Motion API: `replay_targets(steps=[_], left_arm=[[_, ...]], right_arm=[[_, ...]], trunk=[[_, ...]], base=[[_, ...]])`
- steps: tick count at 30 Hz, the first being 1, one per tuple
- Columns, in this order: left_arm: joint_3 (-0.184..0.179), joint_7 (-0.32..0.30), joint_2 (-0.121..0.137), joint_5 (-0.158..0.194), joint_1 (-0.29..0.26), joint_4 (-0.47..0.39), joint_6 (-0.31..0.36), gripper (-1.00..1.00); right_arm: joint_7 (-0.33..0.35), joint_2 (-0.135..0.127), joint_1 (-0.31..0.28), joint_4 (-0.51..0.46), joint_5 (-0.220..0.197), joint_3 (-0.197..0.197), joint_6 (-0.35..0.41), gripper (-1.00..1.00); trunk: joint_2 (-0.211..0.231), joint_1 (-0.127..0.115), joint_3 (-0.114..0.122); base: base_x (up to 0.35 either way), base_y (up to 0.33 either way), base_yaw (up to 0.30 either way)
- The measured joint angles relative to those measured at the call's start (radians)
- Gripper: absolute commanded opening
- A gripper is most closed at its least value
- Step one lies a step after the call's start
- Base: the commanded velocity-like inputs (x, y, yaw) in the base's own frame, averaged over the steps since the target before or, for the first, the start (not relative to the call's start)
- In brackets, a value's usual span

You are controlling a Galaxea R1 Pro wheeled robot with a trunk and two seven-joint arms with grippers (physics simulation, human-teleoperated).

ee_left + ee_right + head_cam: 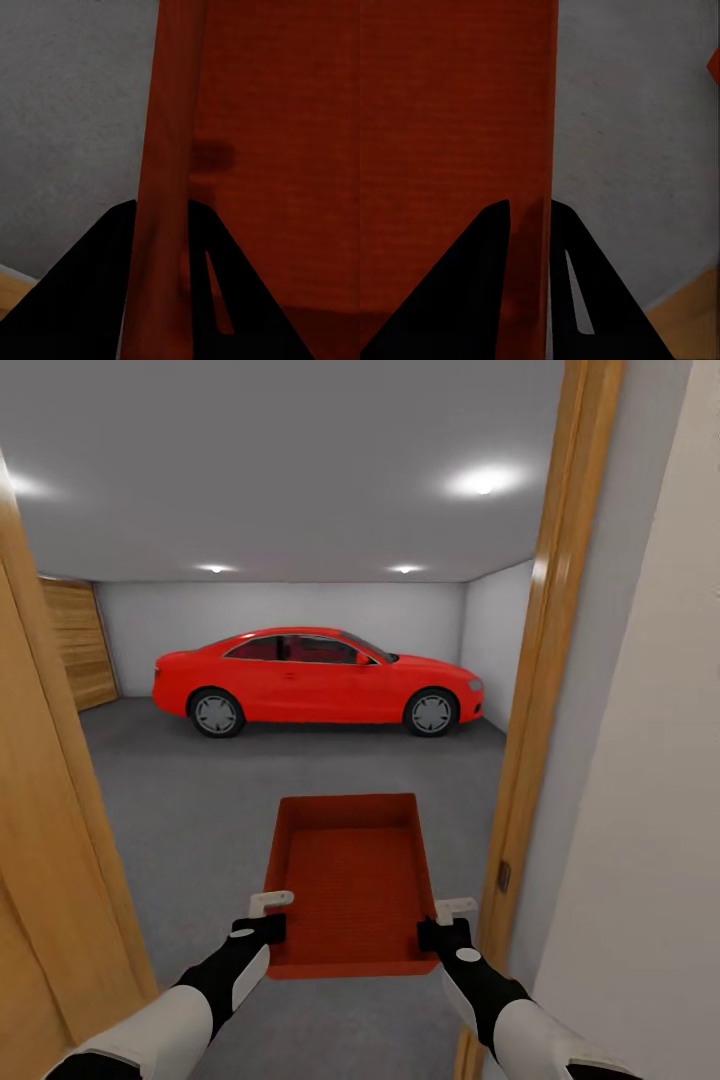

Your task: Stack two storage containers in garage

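Container (pixel 352 880), 1 of 2, hangs at 12 o'clock between both arms in the garage doorway, above the concrete floor (pixel 200 800). Left tool (pixel 268 916) and right tool (pixel 446 922) each clamp a long side wall (fingers straddling the rim). It looks stiff and light; side walls suit gripping.

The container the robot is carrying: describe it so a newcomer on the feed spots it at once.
Looking through the wooden doorway into the garage, the red car is parked across the far side. Nearer, low in the head view, the orange-red open-top container is held over the grey floor, the left gripper and right gripper pinching its side walls. It is empty.
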Motion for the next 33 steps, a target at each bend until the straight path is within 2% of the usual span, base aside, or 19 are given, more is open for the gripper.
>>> replay_targets(steps=[17,33], left_arm=[[-0.001,0.000,0.001,0.001,0.000,-0.001,0.003,-1.00],[-0.001,0.000,0.000,0.002,0.000,0.001,0.000,-1.00]], right_arm=[[0.000,0.001,0.000,0.000,0.000,0.000,0.001,-1.00],[0.000,0.000,0.000,0.000,0.000,0.001,0.001,-1.00]], trunk=[[0.000,0.000,0.000],[0.000,0.000,0.000]], base=[[0.001,0.000,-0.008],[0.060,0.049,0.000]])
